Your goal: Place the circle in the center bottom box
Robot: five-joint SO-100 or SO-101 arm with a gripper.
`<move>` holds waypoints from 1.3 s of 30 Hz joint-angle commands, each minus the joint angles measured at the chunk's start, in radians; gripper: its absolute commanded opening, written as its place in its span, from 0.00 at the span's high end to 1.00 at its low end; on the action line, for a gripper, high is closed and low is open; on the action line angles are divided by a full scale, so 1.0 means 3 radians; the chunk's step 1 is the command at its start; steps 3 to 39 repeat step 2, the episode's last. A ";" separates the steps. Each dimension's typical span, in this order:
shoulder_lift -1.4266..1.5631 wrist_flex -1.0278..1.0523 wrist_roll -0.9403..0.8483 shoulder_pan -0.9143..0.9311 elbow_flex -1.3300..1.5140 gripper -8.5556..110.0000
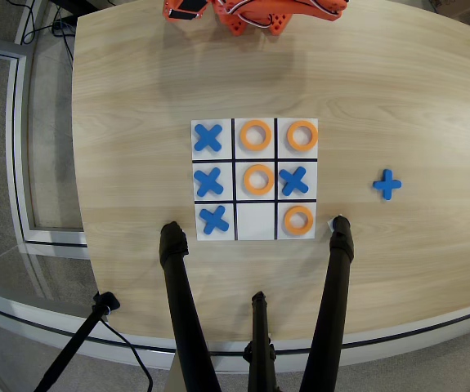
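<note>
Overhead view shows me the table [431,98], then the board [254,180], with the orange arm [251,15] parked beyond the board's top edge, its jaws too cropped to tell, presumably because the circle [255,135] already lies flat in the center top box [255,153], the board's arm-side middle cell.

The board [254,180] has one bare cell [257,220], hemmed by a blue X [213,219] and orange ring [298,220] (tripod legs [182,310] crowd that edge).
</note>
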 commanded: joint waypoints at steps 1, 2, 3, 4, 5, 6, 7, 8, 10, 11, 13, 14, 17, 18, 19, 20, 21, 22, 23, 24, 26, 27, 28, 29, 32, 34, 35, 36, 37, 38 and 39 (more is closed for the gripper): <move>0.0056 0.0010 0.0020 0.0026 0.0189 0.93; 0.0056 0.0010 0.0020 0.0026 0.0189 0.93; 0.0056 0.0010 0.0020 0.0026 0.0189 0.93; 0.0056 0.0010 0.0020 0.0026 0.0189 0.93; 0.0056 0.0010 0.0020 0.0026 0.0189 0.93; 0.0056 0.0010 0.0020 0.0026 0.0189 0.93; 0.0056 0.0010 0.0020 0.0026 0.0189 0.93; 0.0056 0.0010 0.0020 0.0026 0.0189 0.93; 0.0056 0.0010 0.0020 0.0026 0.0189 0.93; 0.0056 0.0010 0.0020 0.0026 0.0189 0.93; 0.0056 0.0010 0.0020 0.0026 0.0189 0.93; 0.0056 0.0010 0.0020 0.0026 0.0189 0.93; 0.0056 0.0010 0.0020 0.0026 0.0189 0.93; 0.0056 0.0010 0.0020 0.0026 0.0189 0.93; 0.0056 0.0010 0.0020 0.0026 0.0189 0.93; 0.0056 0.0010 0.0020 0.0026 0.0189 0.93; 0.0056 0.0010 0.0020 0.0026 0.0189 0.93; 0.0056 0.0010 0.0020 0.0026 0.0189 0.93; 0.0056 0.0010 0.0020 0.0026 0.0189 0.93; 0.0056 0.0010 0.0020 0.0026 0.0189 0.93; 0.0056 0.0010 0.0020 0.0026 0.0189 0.93; 0.0056 0.0010 0.0020 0.0026 0.0189 0.93; 0.0056 0.0010 0.0020 0.0026 0.0189 0.93; 0.0056 0.0010 0.0020 0.0026 0.0189 0.93; 0.0056 0.0010 0.0020 0.0026 0.0189 0.93; 0.0056 0.0010 0.0020 0.0026 0.0189 0.93; 0.0056 0.0010 0.0020 0.0026 0.0189 0.93; 0.0056 0.0010 0.0020 0.0026 0.0189 0.93; 0.0056 0.0010 0.0020 0.0026 0.0189 0.93; 0.0056 0.0010 0.0020 0.0026 0.0189 0.93; 0.0056 0.0010 0.0020 0.0026 0.0189 0.93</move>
